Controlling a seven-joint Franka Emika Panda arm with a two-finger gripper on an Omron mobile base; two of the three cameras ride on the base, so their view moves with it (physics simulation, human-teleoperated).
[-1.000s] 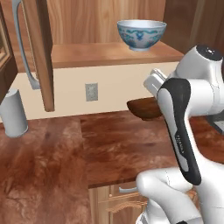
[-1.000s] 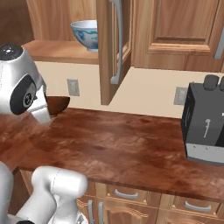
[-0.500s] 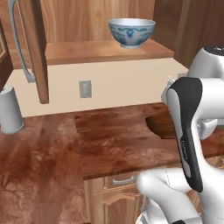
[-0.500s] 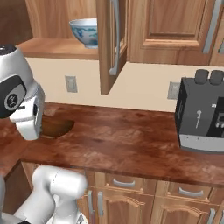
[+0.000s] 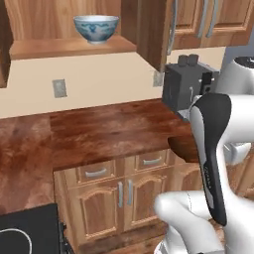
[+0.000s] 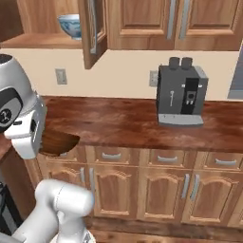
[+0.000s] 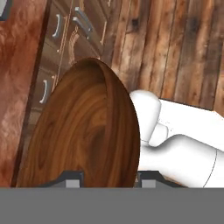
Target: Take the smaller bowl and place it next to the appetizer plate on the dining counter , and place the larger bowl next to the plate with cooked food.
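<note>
Pinching the rim of the small brown bowl, the claw is holding it out past the counter edge. The big white-and-blue bowl is sitting on the cabinet shelf.

wood cabinets, beige wall, plank floor

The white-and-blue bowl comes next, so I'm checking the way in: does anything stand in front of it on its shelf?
Nothing visible does. The white-and-blue bowl stands alone on the open shelf; the cabinet door hangs open beside it.

No readable text, label, brand or number appears anywhere except the brand name FRANKA on the arm.
</note>
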